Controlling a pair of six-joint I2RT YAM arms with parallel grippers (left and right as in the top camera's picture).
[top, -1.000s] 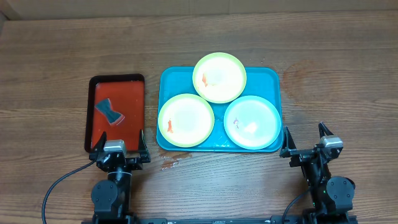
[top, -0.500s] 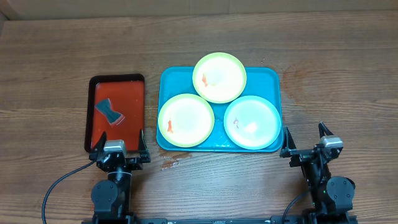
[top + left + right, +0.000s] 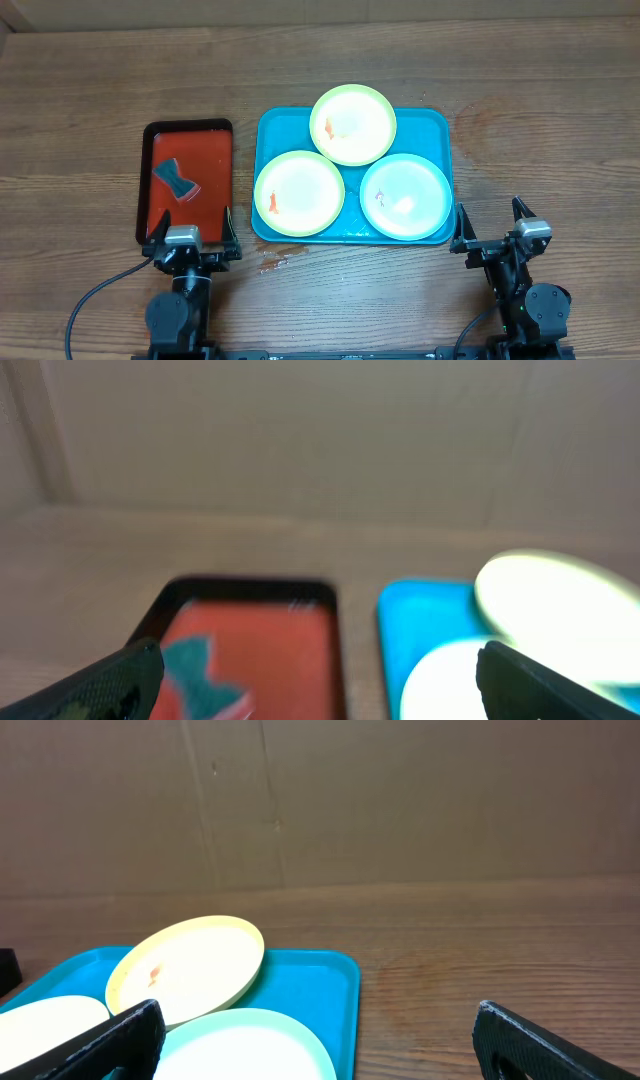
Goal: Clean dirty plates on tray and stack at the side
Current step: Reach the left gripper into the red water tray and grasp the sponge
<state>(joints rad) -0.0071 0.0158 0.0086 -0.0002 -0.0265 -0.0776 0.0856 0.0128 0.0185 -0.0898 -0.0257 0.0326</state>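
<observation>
Black-fingered and spread wide, the left tool (image 3: 192, 228) and right tool (image 3: 489, 222) are sitting empty at the near edge of the wooden surface (image 3: 560, 120). Just beyond, the blue tray (image 3: 438, 124) is carrying all three plates (image 3: 299, 193), the far one overhanging its back rim, orange smears (image 3: 272, 203) showing, so cleaning and stacking are looking wholly undone. What is possibly a wiping cloth (image 3: 175, 180) is lying on the red tray (image 3: 205, 150). Bare wood right of the tray and beyond is offering stacking room.
</observation>
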